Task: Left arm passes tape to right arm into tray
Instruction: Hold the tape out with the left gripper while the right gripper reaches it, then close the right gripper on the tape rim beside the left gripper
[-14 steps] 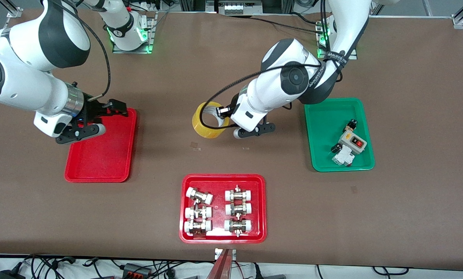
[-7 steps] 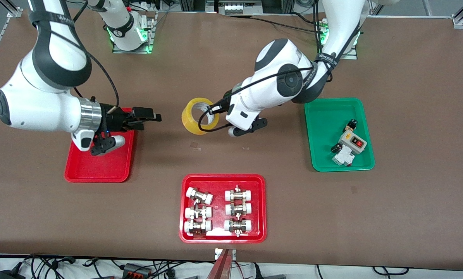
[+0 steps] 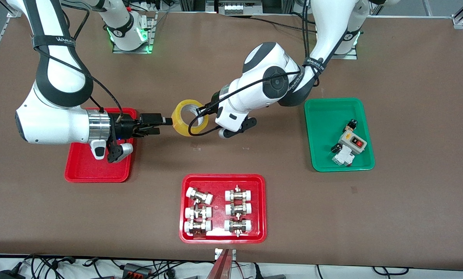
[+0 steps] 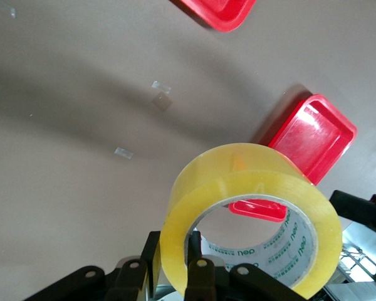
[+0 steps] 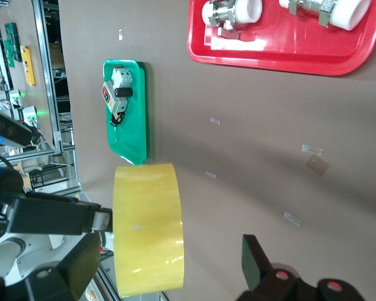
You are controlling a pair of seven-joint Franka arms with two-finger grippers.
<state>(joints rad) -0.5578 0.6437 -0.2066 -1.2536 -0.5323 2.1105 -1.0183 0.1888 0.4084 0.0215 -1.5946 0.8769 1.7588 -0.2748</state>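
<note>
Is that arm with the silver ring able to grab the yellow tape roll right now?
Probably yes. The right pincer is open at the tape, which the left pincer holds up over bare table, with nothing between them.

Yellow tape (image 3: 189,117), see-through, with green lettering on its white inner core. Plain glossy red tray (image 3: 85,170) at lower left of the front view; a second red tray (image 3: 222,178) at bottom centre carries white-capped silver fittings (image 3: 198,197). Green tray (image 3: 323,116) at right holds a grey switch box (image 3: 352,141) with a red button. Brown table (image 3: 409,116) throughout.
</note>
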